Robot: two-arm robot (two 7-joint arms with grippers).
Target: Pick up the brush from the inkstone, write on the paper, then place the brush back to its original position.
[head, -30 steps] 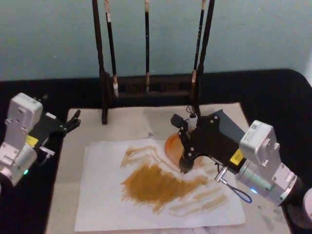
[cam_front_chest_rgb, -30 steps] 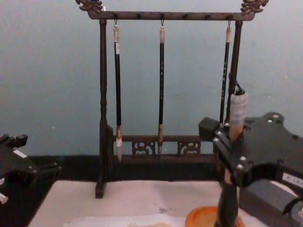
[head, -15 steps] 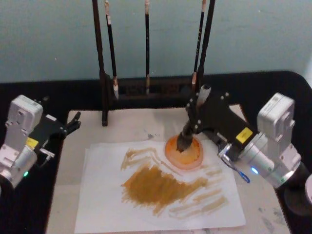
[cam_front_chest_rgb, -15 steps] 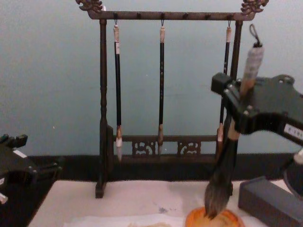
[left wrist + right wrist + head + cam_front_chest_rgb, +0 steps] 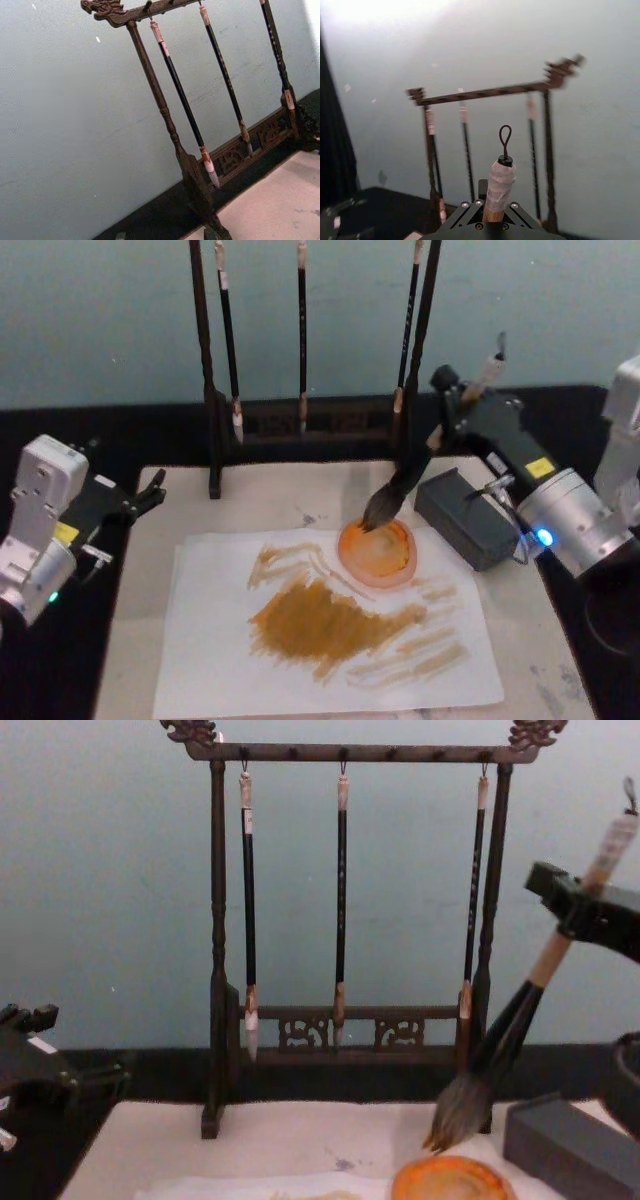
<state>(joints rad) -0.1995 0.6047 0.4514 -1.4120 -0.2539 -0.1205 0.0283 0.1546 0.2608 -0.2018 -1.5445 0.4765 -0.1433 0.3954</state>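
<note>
Right gripper (image 5: 452,408) is clamped on the handle of the brush (image 5: 398,485), whose top leans toward the desk's right edge. In the head view its tuft overlaps the far rim of an orange dish (image 5: 377,555) at the far right corner of the ochre-streaked paper (image 5: 210,640). The chest view shows the tuft just clear above the dish. The right wrist view shows the brush's cord loop beyond the jaws. Left gripper (image 5: 148,490) sits parked near the desk's left edge
</note>
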